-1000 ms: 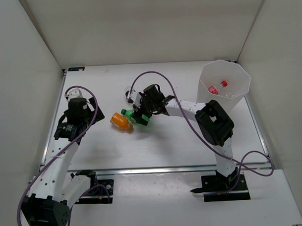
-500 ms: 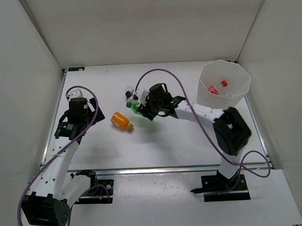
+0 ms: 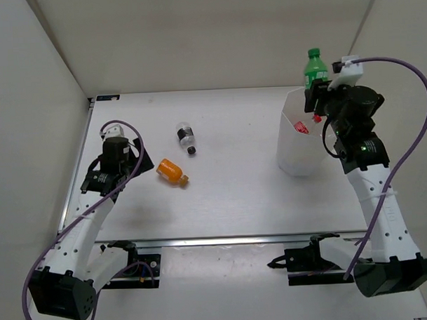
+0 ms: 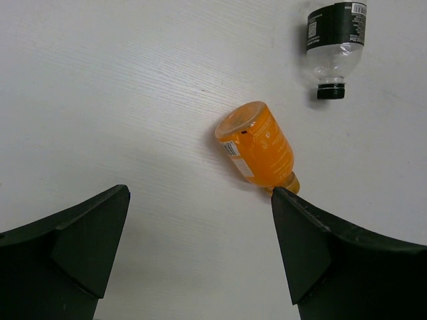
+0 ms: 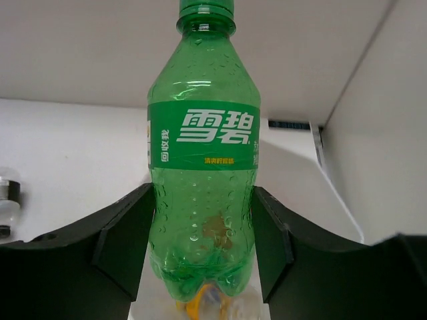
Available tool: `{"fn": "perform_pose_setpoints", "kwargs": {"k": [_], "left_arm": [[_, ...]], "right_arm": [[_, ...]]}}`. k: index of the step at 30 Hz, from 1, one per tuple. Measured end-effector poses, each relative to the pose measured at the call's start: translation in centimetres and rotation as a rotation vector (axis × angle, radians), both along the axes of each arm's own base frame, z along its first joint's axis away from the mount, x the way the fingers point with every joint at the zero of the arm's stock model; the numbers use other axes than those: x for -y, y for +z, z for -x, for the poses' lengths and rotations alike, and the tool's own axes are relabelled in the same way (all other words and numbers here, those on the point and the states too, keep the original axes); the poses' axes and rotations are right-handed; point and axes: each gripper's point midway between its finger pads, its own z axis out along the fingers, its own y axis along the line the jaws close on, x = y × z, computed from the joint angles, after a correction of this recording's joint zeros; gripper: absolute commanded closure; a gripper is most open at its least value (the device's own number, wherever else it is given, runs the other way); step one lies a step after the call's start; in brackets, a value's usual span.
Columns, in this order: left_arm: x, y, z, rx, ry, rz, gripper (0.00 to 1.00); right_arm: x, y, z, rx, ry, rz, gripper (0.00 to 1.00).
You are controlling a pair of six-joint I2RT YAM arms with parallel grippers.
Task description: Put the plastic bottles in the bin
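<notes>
Bottle-sorting task at an intermediate stage. The right gripper is pinching the green bottle low on its body, one finger pressing each side, and is holding it upright, cap uppermost, above the far rim of the bin; the bottle is hanging in the air, not yet inside. Within the bin, a red-labelled bottle is showing through the open top. A yellowish patch is also showing below the green bottle's base in the right wrist view, too blurred to identify, so the number of bottles already binned cannot be told. Two bottles are lying on their sides on the table, well apart from the bin: the orange bottle and, beyond it, the dark-labelled bottle with its black cap. By this reading, the green bottle is awaiting release and at least those two are awaiting collection. The right arm is reaching high, its wrist raised over the bin's rim. The left arm is bending over the left part of the table, and the left gripper is hovering with its jaws spread wide and empty, facing the orange bottle without touching it.
</notes>
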Motion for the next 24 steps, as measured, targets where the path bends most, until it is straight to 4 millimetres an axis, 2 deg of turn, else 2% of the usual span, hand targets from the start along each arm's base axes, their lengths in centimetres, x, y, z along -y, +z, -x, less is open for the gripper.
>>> {"fn": "perform_pose_setpoints", "kwargs": {"k": [2, 3, 5, 7, 10, 12, 15, 18, 19, 21, 24], "left_arm": [[0.5, 0.0, 0.1, 0.0, -0.016, 0.003, 0.01], [0.8, 0.0, 0.1, 0.002, -0.023, 0.006, 0.01], [1.1, 0.0, 0.3, -0.001, -0.037, 0.006, 0.01], [1.2, 0.1, 0.7, -0.006, -0.042, 0.003, 0.01], [0.9, 0.6, 1.3, 0.004, -0.036, 0.0, 0.02], [0.7, 1.1, 1.9, 0.017, -0.033, 0.001, 0.01], [0.5, 2.0, 2.9, 0.046, -0.031, 0.01, 0.02], [0.3, 2.8, 4.0, 0.071, -0.027, 0.023, 0.01], [0.2, 3.0, 4.5, 0.078, -0.026, 0.028, 0.01], [0.1, 3.4, 5.3, 0.094, -0.025, 0.037, 0.01], [-0.1, 3.8, 6.5, 0.109, -0.024, 0.041, 0.01]], "right_arm": [[1.8, -2.3, 0.2, -0.072, -0.056, -0.036, 0.44], [2.3, -3.2, 0.3, -0.102, -0.076, -0.049, 0.37], [2.6, -5.2, -0.1, -0.169, -0.098, -0.065, 0.18], [2.0, -7.1, -0.4, -0.233, -0.092, -0.074, 0.1], [-0.6, -7.5, -0.2, -0.253, -0.04, -0.065, 0.07], [-4.1, -6.3, 0.3, -0.232, 0.041, -0.05, 0.06], [-11.5, -3.7, 1.6, -0.173, 0.25, -0.04, 0.06], [-18.8, -3.7, 3.4, -0.169, 0.465, -0.031, 0.07], [-21.4, -4.4, 4.1, -0.18, 0.541, -0.026, 0.06], [-26.6, -7.0, 5.1, -0.228, 0.672, -0.005, 0.07], [-33.2, -13.0, 5.8, -0.343, 0.808, 0.053, 0.07]]}}
